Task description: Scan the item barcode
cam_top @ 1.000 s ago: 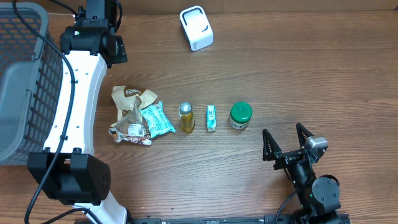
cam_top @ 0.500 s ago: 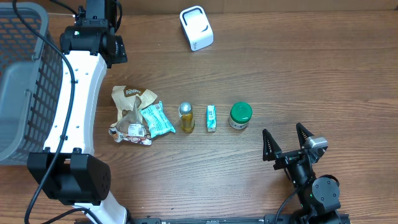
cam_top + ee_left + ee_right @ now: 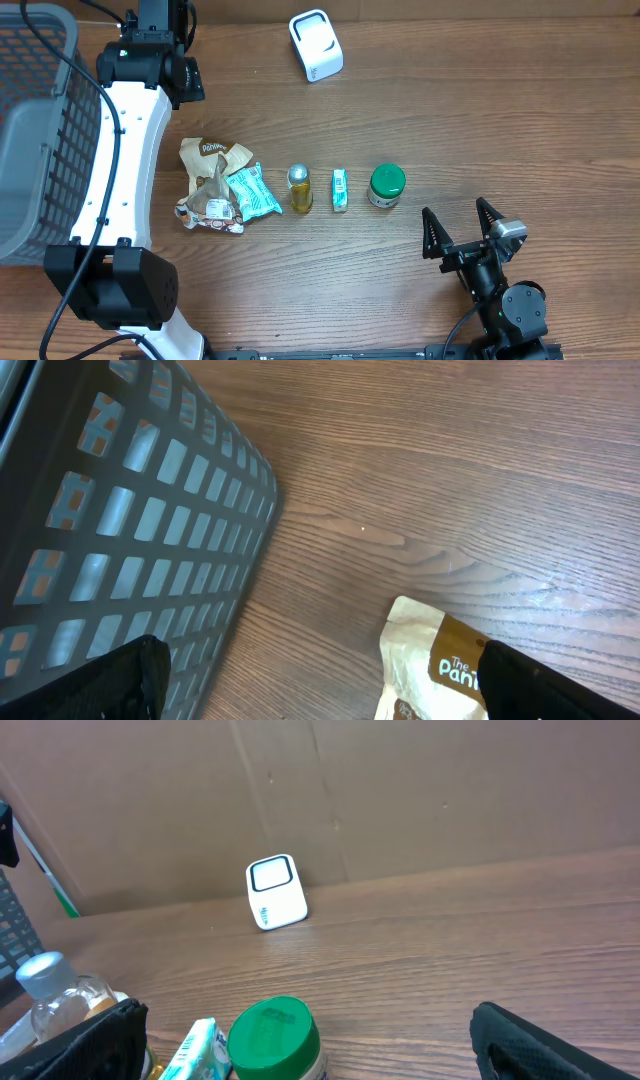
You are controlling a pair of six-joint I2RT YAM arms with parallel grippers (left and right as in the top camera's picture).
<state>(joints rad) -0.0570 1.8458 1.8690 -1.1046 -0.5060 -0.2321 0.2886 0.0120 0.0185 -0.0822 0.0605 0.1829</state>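
A row of items lies mid-table: a crumpled brown bag [image 3: 208, 185], a teal packet [image 3: 250, 190], a small yellow bottle [image 3: 300, 188], a teal box [image 3: 340, 190] and a green-lidded jar [image 3: 386, 186]. The white barcode scanner [image 3: 316, 45] stands at the far edge, also seen as the scanner [image 3: 276, 892] in the right wrist view. My right gripper [image 3: 460, 232] hangs open and empty just right of and nearer than the jar [image 3: 275, 1038]. My left gripper [image 3: 330, 700] is open and empty above bare wood between the basket and the bag [image 3: 440, 660].
A grey mesh basket [image 3: 30, 130] fills the left edge of the table, its wall [image 3: 130, 530] close to the left gripper. A cardboard wall [image 3: 400, 790] rises behind the scanner. The left arm [image 3: 125, 150] stretches along the basket's side.
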